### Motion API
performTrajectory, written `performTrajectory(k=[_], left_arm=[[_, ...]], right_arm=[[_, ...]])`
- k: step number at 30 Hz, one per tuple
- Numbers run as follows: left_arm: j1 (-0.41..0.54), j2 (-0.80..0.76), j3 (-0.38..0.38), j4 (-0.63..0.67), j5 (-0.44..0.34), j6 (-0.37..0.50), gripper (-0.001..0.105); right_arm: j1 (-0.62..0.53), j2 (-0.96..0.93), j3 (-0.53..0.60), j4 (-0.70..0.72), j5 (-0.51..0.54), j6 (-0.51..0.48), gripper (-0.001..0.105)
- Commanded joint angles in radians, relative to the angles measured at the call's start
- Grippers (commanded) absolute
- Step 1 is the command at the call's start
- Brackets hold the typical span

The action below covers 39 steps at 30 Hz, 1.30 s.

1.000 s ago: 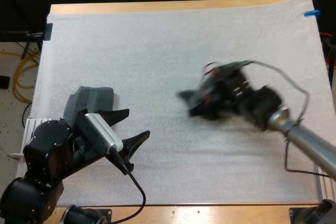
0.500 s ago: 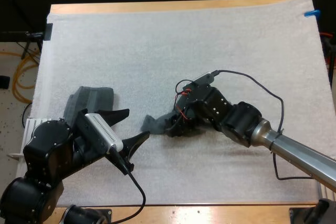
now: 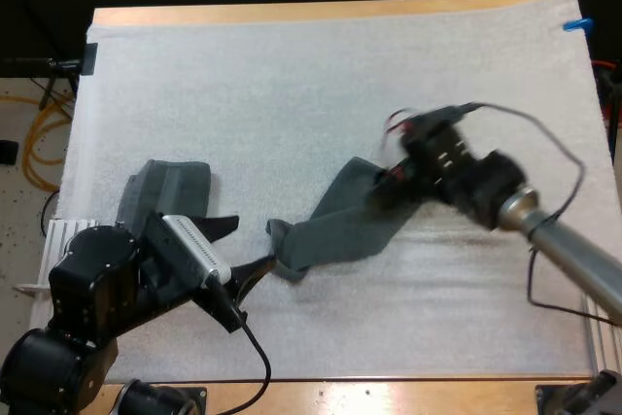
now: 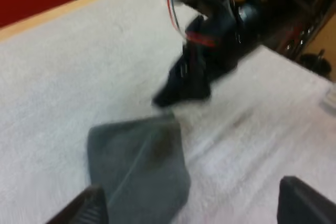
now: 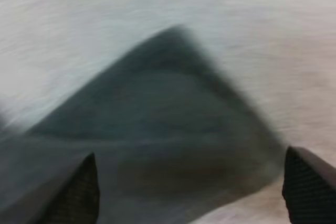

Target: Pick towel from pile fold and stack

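Jaws of the left gripper (image 3: 241,246): wide apart, holding nothing. Jaws of the right gripper (image 3: 391,188): also spread, as its wrist view shows; no grip evident.

High view. Towel (image 3: 340,225): one, dark grey-green, drawn out in a long slanted band on the white mat (image 3: 292,94). Its near end is just beside the left gripper and its far end is at the right gripper. Half a second ago it lay bunched under the right gripper near the mat's middle. That gripper has since swung off to the right, opening the cloth out. Folded towel (image 3: 173,182): one, beside the left arm, unmoved.

Left wrist view. Own fingers stand apart. The towel's far part lies beyond them. The right gripper is at the far end, blurred by motion.

Right wrist view. Own fingers stand well apart. A towel corner lies spread on the mat ahead of them.

Assessment: unfurling looks unfinished, with a gripper near each end. The fold and the stacking onto the folded towel remain.
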Motion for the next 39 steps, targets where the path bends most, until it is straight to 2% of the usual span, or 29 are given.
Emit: performTrajectory(k=[1, 4, 7, 13, 18, 26, 28, 32, 35, 39], left_arm=[[-0.004, -0.005, -0.008, 0.022, 0.007, 0.011, 0.065], [-0.004, -0.005, -0.008, 0.037, 0.007, 0.013, 0.065], [-0.004, -0.005, -0.008, 0.038, 0.007, 0.013, 0.065], [-0.004, -0.005, -0.008, 0.061, 0.004, 0.013, 0.065], [-0.004, -0.005, -0.008, 0.068, 0.004, 0.013, 0.065], [-0.004, -0.005, -0.008, 0.092, 0.004, 0.013, 0.065], [-0.004, -0.005, -0.008, 0.092, 0.004, 0.013, 0.065], [-0.004, -0.005, -0.008, 0.092, 0.004, 0.013, 0.065], [-0.004, -0.005, -0.008, 0.092, 0.004, 0.013, 0.065], [-0.004, -0.005, -0.008, 0.092, 0.004, 0.013, 0.065]], right_arm=[[-0.053, 0.002, 0.008, 0.007, -0.039, -0.012, 0.07], [-0.133, 0.031, 0.026, 0.001, -0.129, -0.007, 0.07], [-0.192, 0.078, 0.031, -0.005, -0.161, -0.003, 0.07], [-0.226, 0.18, 0.031, -0.037, -0.303, 0.007, 0.07], [-0.228, 0.266, 0.031, -0.05, -0.329, 0.057, 0.07], [-0.228, 0.313, 0.031, -0.06, -0.365, 0.061, 0.07], [-0.231, 0.327, 0.031, -0.067, -0.406, 0.061, 0.068], [-0.238, 0.367, 0.031, -0.079, -0.465, 0.105, 0.051], [-0.238, 0.386, 0.031, -0.09, -0.485, 0.13, 0.034], [-0.238, 0.37, 0.031, -0.1, -0.479, 0.131, 0.005]])
